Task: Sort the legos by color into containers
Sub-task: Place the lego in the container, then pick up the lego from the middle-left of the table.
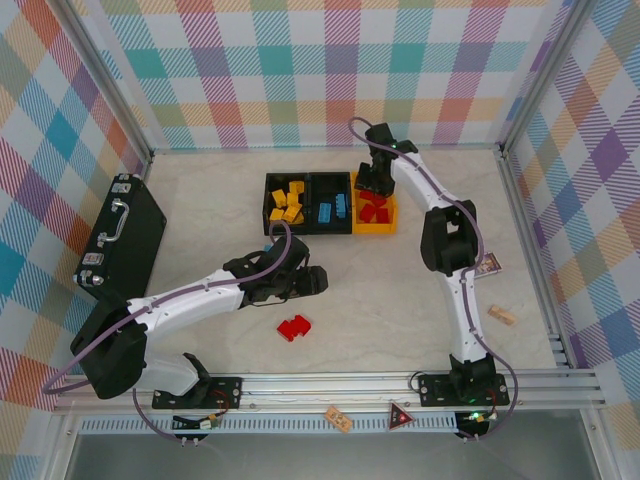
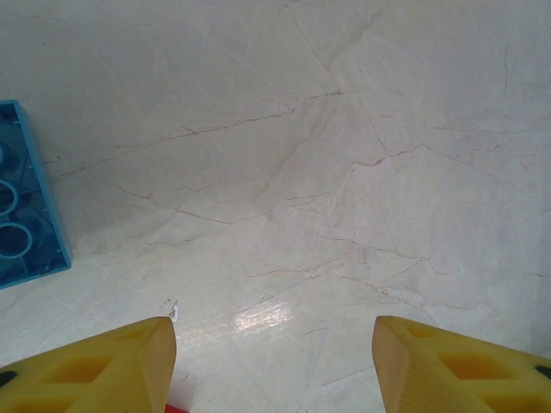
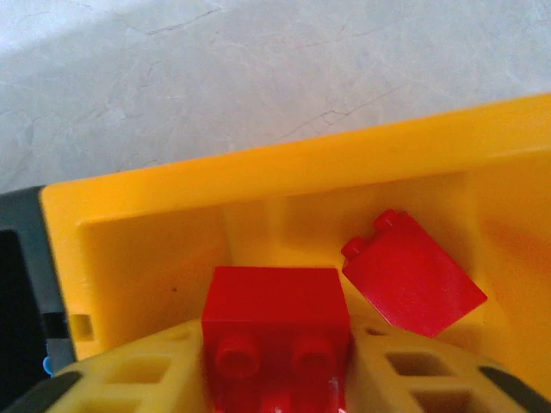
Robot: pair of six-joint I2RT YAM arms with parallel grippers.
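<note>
Fingers (image 3: 120,379) of the right gripper (image 3: 277,353) are clamped on a red brick (image 3: 275,314), which is gripped between them at the lower middle of the right wrist frame. Its long axis is laid left to right, from finger to finger, and its two visible studs are turned toward the bottom edge. It is held over the open yellow-orange bin (image 3: 138,258). A second red brick (image 3: 413,284) is seen inside that bin, upper right of the held one, tilted, with its studs toward the upper left.

In the top view this bin is set at the right end of a row with two black bins (image 1: 308,178), one holding yellow bricks (image 1: 288,203), the other blue bricks (image 1: 332,210). Two loose red bricks are seen on the marble tabletop (image 1: 400,300) at lower centre, below the left gripper (image 2: 273,344).

That gripper's fingers (image 2: 103,370) are spread apart with nothing between them. A blue brick (image 2: 21,198) is seen at the left edge, long axis nearly top to bottom, above the left finger and apart from it.
</note>
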